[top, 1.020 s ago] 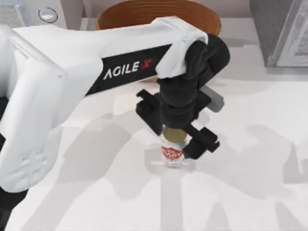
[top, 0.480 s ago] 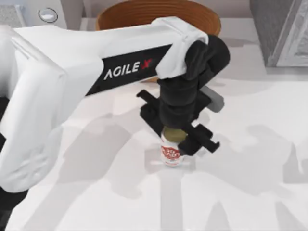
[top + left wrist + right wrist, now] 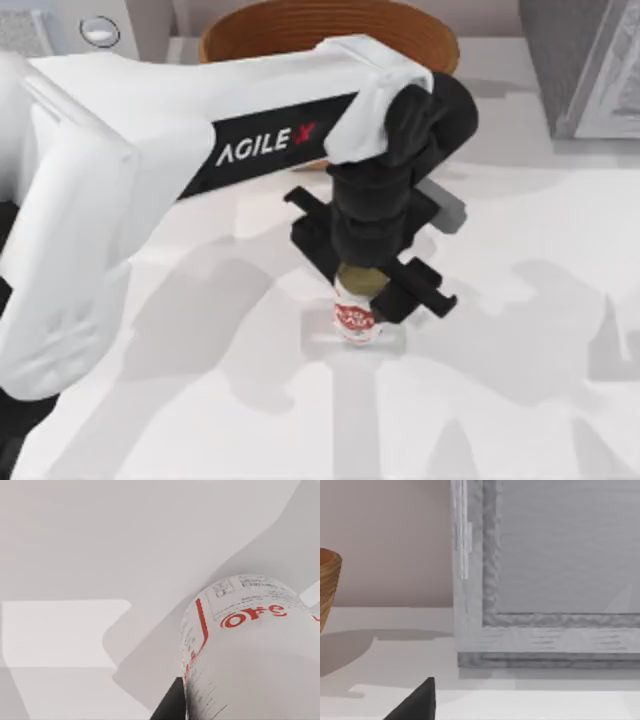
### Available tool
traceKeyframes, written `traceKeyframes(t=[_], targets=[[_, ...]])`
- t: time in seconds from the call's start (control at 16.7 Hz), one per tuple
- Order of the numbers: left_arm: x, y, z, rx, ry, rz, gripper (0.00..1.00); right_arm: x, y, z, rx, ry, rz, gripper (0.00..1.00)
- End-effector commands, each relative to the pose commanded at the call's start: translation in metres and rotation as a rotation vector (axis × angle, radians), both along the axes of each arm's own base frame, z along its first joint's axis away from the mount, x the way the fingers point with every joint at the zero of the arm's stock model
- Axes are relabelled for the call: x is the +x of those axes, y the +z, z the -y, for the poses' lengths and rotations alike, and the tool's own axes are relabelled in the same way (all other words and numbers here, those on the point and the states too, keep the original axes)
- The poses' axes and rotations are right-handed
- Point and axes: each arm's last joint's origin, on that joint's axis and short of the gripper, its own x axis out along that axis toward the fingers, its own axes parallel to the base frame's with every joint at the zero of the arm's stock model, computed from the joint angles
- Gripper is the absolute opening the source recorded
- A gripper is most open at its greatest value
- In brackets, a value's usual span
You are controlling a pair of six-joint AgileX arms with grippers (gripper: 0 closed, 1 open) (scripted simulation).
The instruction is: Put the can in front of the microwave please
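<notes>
Can stands upright mid-table; left tool directly above, fingers clamped on it.

Your white table carries the can mid-table, with the basket and microwave at its far edge.

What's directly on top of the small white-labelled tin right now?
The left arm's black two-finger gripper sits over the small tin, covering most of its dull gold top. A gold sliver shows beneath the wrist; finger contact is hidden.
</notes>
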Motion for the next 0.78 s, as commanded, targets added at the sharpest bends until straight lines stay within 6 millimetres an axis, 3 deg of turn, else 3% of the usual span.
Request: traceKeyframes(t=[0.42, 0.78], targets=[[0.000, 0.038, 0.000, 0.000, 0.000, 0.000, 0.00, 0.000, 0.000, 0.000, 0.000, 0.000, 0.000, 1.00], [0.005, 0.039, -0.004, -0.005, 0.011, 0.007, 0.00, 0.000, 0.000, 0.000, 0.000, 0.000, 0.000, 1.00]])
